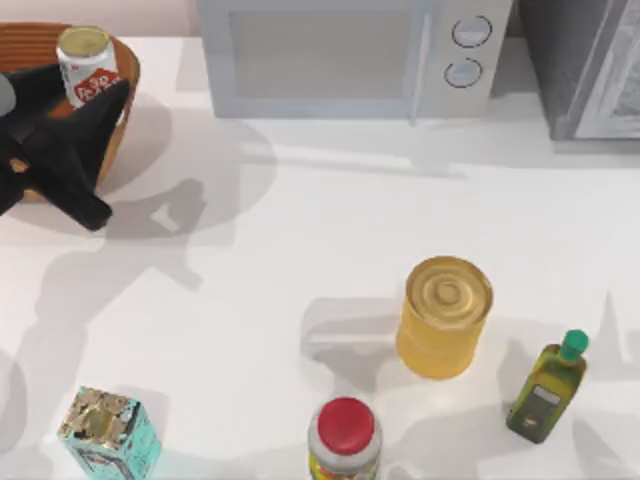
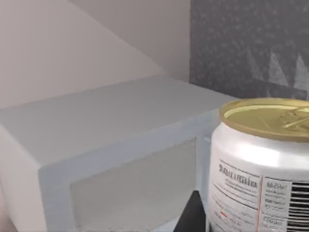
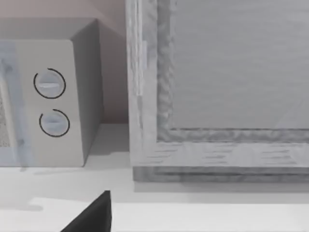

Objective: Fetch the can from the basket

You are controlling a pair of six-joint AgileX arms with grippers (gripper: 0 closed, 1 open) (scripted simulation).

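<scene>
The can (image 1: pixel 86 63), small and white with red marks and a pale gold top, stands upright over the brown woven basket (image 1: pixel 28 36) at the table's far left corner. My left gripper (image 1: pixel 97 93) is shut on the can's lower body, and its black fingers (image 1: pixel 113 98) cover part of the basket's rim. In the left wrist view the can (image 2: pixel 263 169) is very near, with a dark finger (image 2: pixel 193 218) beside its base. Whether the can's base touches the basket floor is hidden. A dark part of my right gripper (image 3: pixel 94 218) faces the back wall.
A white microwave (image 1: pixel 345 55) and a grey cabinet (image 1: pixel 585 65) line the back edge. Toward the front stand a large yellow can (image 1: pixel 444 317), a red-lidded jar (image 1: pixel 344 437), a green-capped oil bottle (image 1: pixel 547 388) and a teal box (image 1: pixel 107 430).
</scene>
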